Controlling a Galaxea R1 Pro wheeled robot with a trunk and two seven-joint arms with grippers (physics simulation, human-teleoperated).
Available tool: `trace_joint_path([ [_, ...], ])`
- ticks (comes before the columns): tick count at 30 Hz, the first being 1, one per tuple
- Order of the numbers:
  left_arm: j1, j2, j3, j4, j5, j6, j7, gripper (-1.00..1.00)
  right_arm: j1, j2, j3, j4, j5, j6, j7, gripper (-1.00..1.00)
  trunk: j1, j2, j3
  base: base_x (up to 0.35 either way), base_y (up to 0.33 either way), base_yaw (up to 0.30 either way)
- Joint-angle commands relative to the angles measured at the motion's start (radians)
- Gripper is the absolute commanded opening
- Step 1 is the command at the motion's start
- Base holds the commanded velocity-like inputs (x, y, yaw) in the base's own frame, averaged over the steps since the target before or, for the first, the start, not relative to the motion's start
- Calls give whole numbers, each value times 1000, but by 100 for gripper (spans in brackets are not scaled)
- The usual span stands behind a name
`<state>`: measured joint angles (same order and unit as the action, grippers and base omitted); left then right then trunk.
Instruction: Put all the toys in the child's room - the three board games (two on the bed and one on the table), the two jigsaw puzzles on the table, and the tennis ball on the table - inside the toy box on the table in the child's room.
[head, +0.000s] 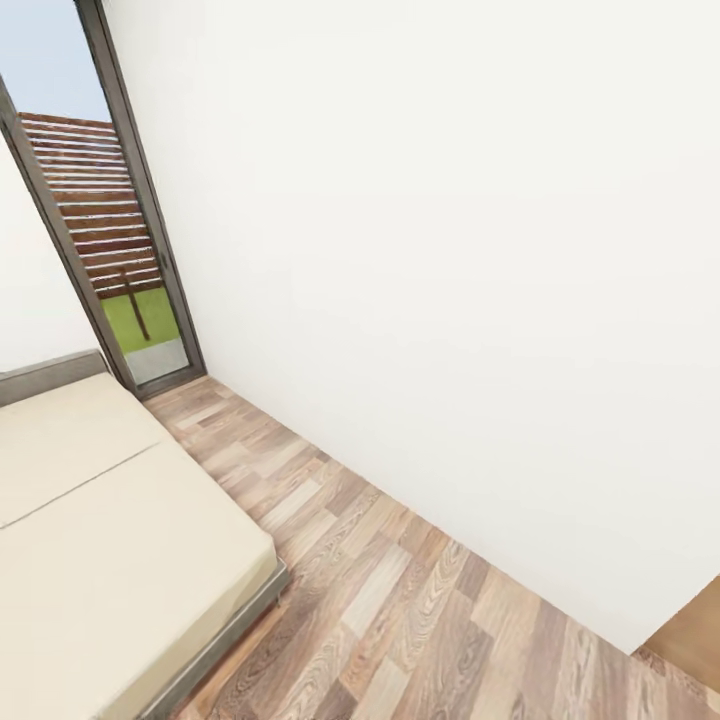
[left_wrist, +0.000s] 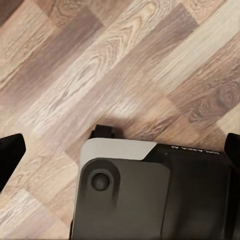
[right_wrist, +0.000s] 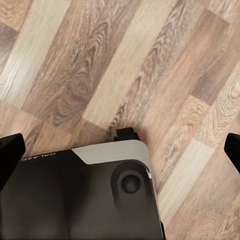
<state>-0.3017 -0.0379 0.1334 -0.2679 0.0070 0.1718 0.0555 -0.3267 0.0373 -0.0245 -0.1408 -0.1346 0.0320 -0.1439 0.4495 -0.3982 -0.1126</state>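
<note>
Toys are not to be seen at this moment; the bed (head: 110, 540), where two board games should lie, shows a bare cream mattress top with one seam across it and a grey frame around it.

From the left gripper (left_wrist: 120, 150) two dark fingertips (left_wrist: 10, 152) appear at the opposite edges of the left wrist view, far apart from each other, so the jaws are spread wide and nothing is between them. Under them is the robot's own base (left_wrist: 150, 195), dark with a pale grey corner and a round knob, and past the base is the wood-plank floor (left_wrist: 100, 65).

The right gripper (right_wrist: 120, 150) looks the same: one black fingertip (right_wrist: 10, 155) at each edge of the right wrist view, wide apart and holding nothing. Below it is another corner of the dark base (right_wrist: 75, 200), with small lettering along its edge, standing on the same plank floor (right_wrist: 125, 65).

In the head view the floor (head: 400, 590) runs as a free strip between the bed and a plain white wall (head: 450, 250). Nothing stands on this strip. At the far end of the bed, close to its head, there is a tall glass door (head: 120, 240) with a dark frame. Through the glass a wooden slat fence (head: 95, 200), a patch of green grass (head: 145, 318) and pale sky are visible. At the near end of the wall its corner gives way to a warmer brown floor (head: 690, 635) behind it.
</note>
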Motion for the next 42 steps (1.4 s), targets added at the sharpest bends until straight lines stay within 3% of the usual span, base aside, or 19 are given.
trace_joint_path([
  [1,-1,-1,6,-2,1,6,1,100,0,0,-2,-2,-6,3,-3,100,0,-2,-3,0,0,261],
  [42,-1,10,5,-2,-4,2,4,100,0,6,-2,-2,-6,3,-3,100,0,-2,-44,0,0,241],
])
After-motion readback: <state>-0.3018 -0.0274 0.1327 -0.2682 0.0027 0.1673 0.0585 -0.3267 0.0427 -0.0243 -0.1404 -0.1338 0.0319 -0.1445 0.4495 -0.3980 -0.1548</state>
